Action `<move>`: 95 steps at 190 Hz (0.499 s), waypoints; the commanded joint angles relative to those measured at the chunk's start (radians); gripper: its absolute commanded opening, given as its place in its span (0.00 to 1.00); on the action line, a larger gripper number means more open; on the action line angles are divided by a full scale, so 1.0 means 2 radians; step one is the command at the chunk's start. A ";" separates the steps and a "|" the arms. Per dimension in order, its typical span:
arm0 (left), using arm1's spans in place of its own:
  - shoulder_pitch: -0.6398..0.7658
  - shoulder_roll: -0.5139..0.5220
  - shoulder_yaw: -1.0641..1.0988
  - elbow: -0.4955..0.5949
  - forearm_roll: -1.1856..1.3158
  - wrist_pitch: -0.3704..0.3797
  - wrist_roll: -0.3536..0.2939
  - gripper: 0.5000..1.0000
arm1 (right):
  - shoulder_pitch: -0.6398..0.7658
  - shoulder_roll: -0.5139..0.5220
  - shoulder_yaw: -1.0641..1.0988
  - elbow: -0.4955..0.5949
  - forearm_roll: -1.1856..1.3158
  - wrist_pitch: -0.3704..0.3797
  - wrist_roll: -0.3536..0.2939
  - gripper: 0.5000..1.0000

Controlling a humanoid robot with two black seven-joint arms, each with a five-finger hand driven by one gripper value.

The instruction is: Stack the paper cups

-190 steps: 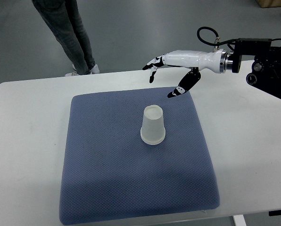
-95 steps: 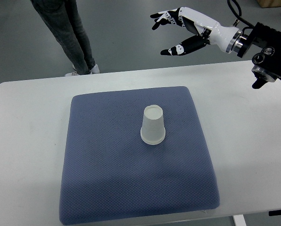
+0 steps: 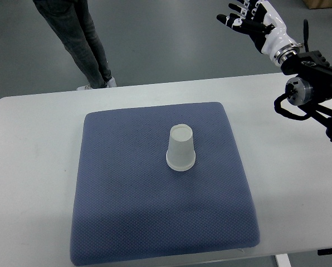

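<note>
Your right hand [image 3: 254, 16], fingers spread and empty, has lifted far right, leaving the stacked paper cups [image 3: 181, 148] standing alone on the blue mat [image 3: 127, 194].

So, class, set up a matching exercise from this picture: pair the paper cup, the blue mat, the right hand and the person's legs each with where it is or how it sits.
Things:
1. paper cup
2. blue mat
3. right hand
4. person's legs

Descriptions:
A. standing on the floor beyond the table's far left edge
B. lying flat on the white table
C. upside down at the mat's middle
D. raised at the top right, fingers spread, holding nothing

Pairs: 1-C, 2-B, 3-D, 4-A
</note>
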 commanded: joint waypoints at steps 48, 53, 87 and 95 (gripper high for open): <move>0.000 0.000 0.000 0.000 0.000 0.000 0.000 1.00 | -0.036 0.032 0.052 0.000 0.138 -0.005 -0.001 0.83; 0.000 0.000 0.000 0.000 0.000 0.000 0.000 1.00 | -0.040 0.036 0.058 0.000 0.137 -0.006 0.000 0.83; 0.000 0.000 0.000 0.000 0.000 0.000 0.000 1.00 | -0.060 0.057 0.077 0.000 0.131 -0.006 0.006 0.83; 0.000 0.000 0.000 0.000 0.000 0.001 0.000 1.00 | -0.062 0.058 0.078 0.000 0.129 -0.006 0.006 0.83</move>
